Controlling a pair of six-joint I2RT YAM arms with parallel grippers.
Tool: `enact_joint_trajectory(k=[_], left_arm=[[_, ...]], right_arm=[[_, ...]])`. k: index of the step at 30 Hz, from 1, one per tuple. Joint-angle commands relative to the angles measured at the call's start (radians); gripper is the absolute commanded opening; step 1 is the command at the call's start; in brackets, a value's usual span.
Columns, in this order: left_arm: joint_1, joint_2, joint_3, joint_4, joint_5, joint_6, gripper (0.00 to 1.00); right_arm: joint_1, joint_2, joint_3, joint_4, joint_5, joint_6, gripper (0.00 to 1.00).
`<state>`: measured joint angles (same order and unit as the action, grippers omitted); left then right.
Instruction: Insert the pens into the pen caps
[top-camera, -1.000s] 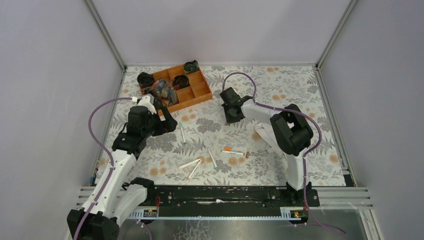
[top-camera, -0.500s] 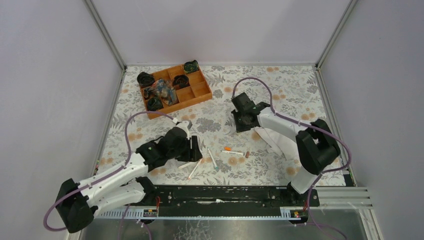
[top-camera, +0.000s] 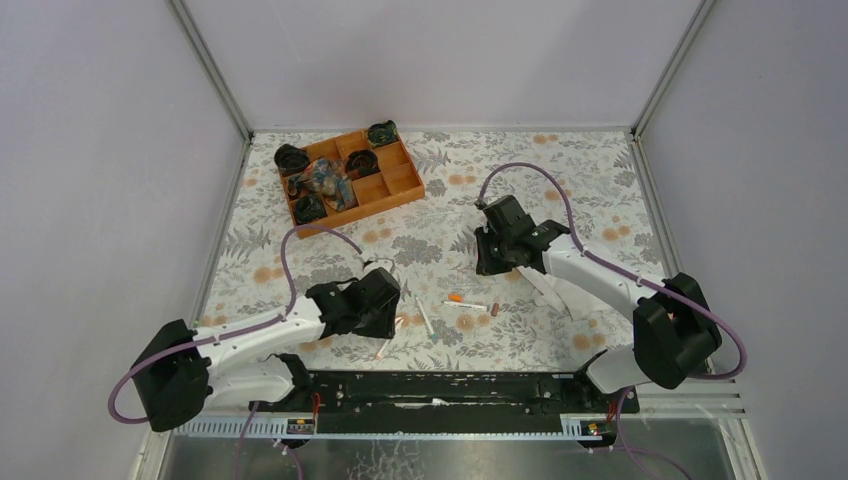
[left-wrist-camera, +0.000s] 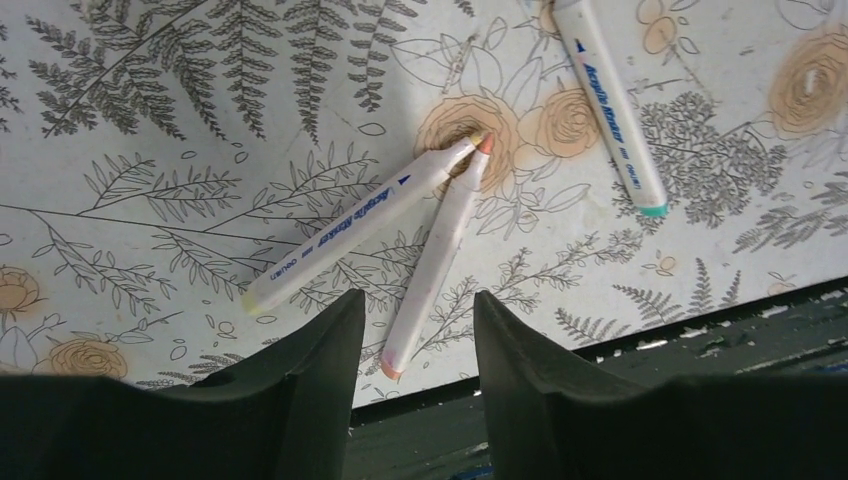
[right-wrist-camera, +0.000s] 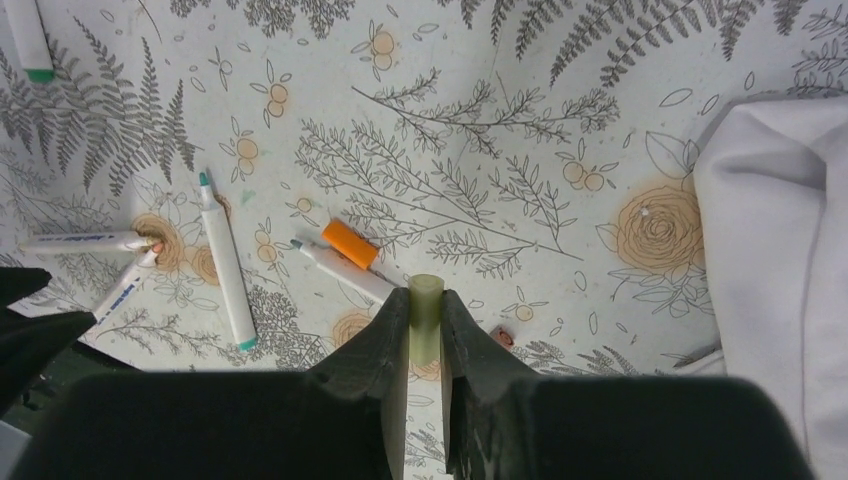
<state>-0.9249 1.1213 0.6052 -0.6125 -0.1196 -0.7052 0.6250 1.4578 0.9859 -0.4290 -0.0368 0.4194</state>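
Down at the table (top-camera: 600, 180), well left of the orange cap (right-wrist-camera: 350, 243): left pincer (left-wrist-camera: 415, 305), fingers spread apart, astride the near end of a peach-tipped pen (left-wrist-camera: 435, 250). Meeting that pen at the far tips, in a narrow V, a second pen (left-wrist-camera: 350, 225) with a yellowish end. Between this pair and the orange cap, a teal-tipped pen (left-wrist-camera: 612, 110). Just beside the orange cap, a fourth pen (right-wrist-camera: 345, 270); a little right of it, a small brown cap (right-wrist-camera: 503, 338). Beyond the orange cap and above table level: right pincer (right-wrist-camera: 425, 308), clamped tight on a yellowish cap (right-wrist-camera: 425, 288), one end sticking out past the fingertips. Farther right of the orange cap, crumpled white cloth (right-wrist-camera: 780, 230).
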Motion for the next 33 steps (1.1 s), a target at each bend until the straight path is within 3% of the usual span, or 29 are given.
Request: enact_joint_trajectory(k=[1,13,33], left_arm=[[-0.006,0.027,0.025,-0.029,-0.073,-0.033,0.43],[0.0,0.064,0.028,-0.027,-0.158,-0.03,0.38],[0.077,0.079,-0.02,0.078,-0.057,0.017,0.4]], right_arm=[[-0.008,-0.043,-0.028,0.048,-0.065,0.008,0.0],[-0.008,-0.054,-0.054,0.1,-0.145,0.019,0.0],[-0.008,-0.043,-0.044,0.116,-0.19,0.031,0.0]])
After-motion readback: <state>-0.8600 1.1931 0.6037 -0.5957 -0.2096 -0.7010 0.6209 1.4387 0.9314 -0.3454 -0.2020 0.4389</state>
